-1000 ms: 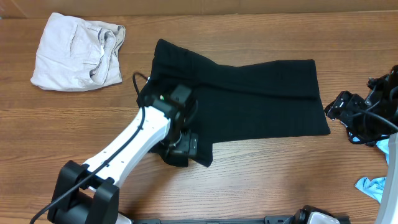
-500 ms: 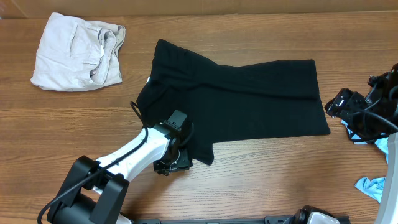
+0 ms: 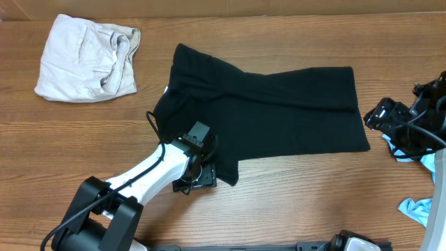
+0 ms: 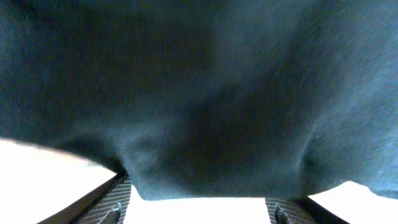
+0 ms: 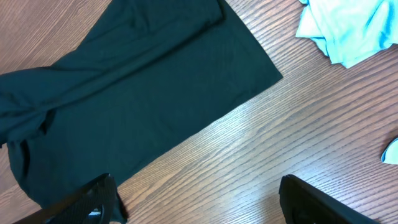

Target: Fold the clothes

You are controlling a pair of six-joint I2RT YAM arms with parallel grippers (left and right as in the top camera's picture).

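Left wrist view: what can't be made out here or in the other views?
Left wrist: black garment fills the frame, hiding everything beyond.
Overhead: left gripper, jaws hidden under its own wrist.
Overhead: blue cloth mostly hidden behind right arm.

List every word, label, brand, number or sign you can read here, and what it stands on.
No text can be read anywhere.
The white label at the left edge of the black garment: too small to read.
The off-white garment, light-blue cloth and table: no text.
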